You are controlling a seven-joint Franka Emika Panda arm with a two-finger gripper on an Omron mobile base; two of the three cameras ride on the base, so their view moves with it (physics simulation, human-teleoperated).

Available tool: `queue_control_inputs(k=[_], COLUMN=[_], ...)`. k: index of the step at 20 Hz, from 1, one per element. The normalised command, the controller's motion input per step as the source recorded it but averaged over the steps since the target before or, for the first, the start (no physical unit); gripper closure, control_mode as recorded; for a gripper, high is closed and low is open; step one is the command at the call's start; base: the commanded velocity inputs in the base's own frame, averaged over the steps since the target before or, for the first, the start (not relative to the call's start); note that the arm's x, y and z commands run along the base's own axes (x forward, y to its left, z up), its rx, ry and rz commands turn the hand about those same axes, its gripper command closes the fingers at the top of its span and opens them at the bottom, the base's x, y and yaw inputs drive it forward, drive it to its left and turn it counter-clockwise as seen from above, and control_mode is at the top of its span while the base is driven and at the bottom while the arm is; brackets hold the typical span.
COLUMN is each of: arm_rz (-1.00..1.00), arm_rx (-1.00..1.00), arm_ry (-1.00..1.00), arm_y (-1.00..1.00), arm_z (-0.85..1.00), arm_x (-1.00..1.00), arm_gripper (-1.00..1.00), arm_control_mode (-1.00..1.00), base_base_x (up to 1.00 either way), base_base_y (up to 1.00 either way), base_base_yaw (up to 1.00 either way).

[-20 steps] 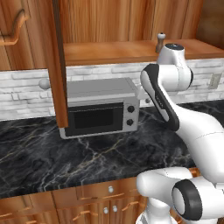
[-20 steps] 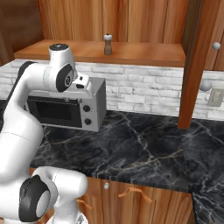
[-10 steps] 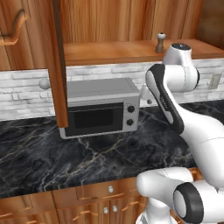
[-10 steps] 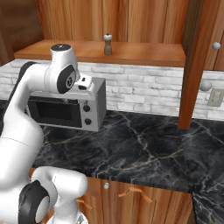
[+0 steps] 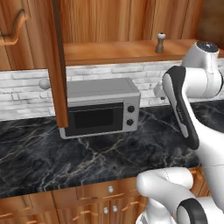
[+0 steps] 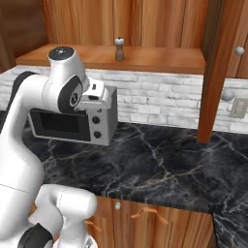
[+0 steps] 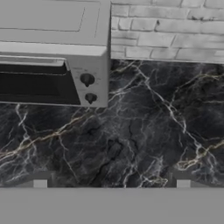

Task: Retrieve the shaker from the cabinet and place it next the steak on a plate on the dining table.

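- One shaker (image 5: 161, 42) stands upright on the plank shelf of the cabinet (image 5: 131, 50), towards the shelf's right end in the left base view, with open shelf around it and the cabinet door (image 5: 57, 65) swung out well to its left.
- Two small finger tips (image 7: 40, 183) of the gripper (image 7: 111, 186) sit wide apart at the bottom of the hand view, so the jaws stand parted and hold nothing.
- Seen from the hand, the gripper looks down on the black counter (image 7: 131, 144) beside the microwave (image 7: 52, 52), so it is well below the shelf and not aimed at the shaker.
- Doing this reach well means, I judge, raising the hand above the microwave top first, then turning the wrist so the fingers point level into the cabinet.
- Approach should come straight from the front, with the shaker's brown body between the fingers and below the pale knob, where the grip is likely surest.
- Risk lies in the shelf edge and the slim, tall shape: a glancing touch could tip it, so close only once it is centred.
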Motion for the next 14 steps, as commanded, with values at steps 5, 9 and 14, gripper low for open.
queue_control_inputs(k=[5,9,14], arm_rz=[0.0,-0.01,-0.05], arm_rx=[0.0,0.0,0.0], arm_ry=[-0.2,-0.11,-0.12], arm_y=[-0.44,-0.33,-0.19], arm_z=[0.44,0.35,0.45], arm_x=[-0.2,-0.06,0.0], arm_gripper=[-1.0,-1.0,-1.0], arm_control_mode=[-1.0,-1.0,-1.0], base_base_x=[0.0,0.0,0.0], base_base_y=[0.0,0.0,0.0], base_base_yaw=[0.0,0.0,0.0])
